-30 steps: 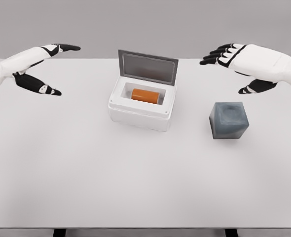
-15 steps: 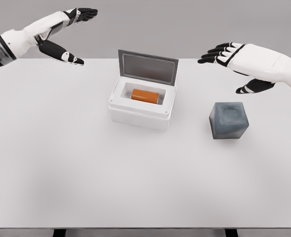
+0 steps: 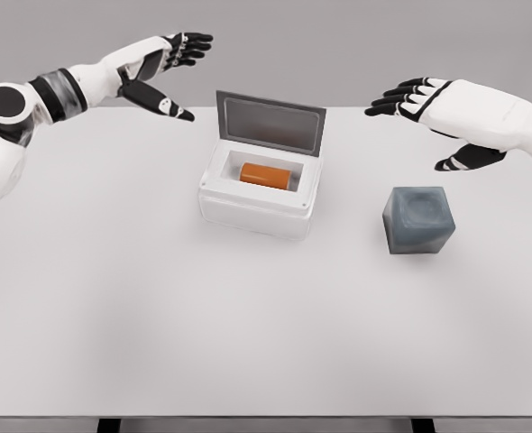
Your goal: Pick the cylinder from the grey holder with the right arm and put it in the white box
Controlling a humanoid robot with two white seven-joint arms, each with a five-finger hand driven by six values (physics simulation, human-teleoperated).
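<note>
The orange cylinder (image 3: pixel 270 174) lies on its side inside the white box (image 3: pixel 259 206), whose grey lid (image 3: pixel 270 123) stands open behind it. The grey holder (image 3: pixel 417 219) to the right looks empty, so far as its dim top shows. My right hand (image 3: pixel 437 110) and left hand (image 3: pixel 162 65) hover above the tabletop (image 3: pixel 158 298), fingers spread, holding nothing.

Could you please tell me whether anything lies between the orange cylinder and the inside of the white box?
Nothing visible does: the orange cylinder already lies inside the white box, whose grey lid stands open. The grey holder is empty, and the right robot hand hovers open, holding nothing.
</note>
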